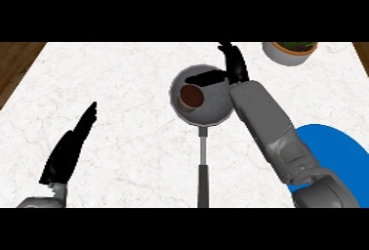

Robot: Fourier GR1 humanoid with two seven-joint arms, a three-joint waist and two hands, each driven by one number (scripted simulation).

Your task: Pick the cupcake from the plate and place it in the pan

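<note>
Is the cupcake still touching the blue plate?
Apart. The head view shows the cupcake inside the pan, with white counter between pan and blue plate.

The cupcake (pixel 191 95) is brown with a darker top and sits upright inside the pan (pixel 209 113), toward the pan's left side. The pan is grey and round, lying flat on the white marbled tabletop near its far edge, its long dark handle pointing straight back toward the near edge. The plate (pixel 333 151) is blue and round, lying flat near the tabletop's right edge, partly hidden.
</note>
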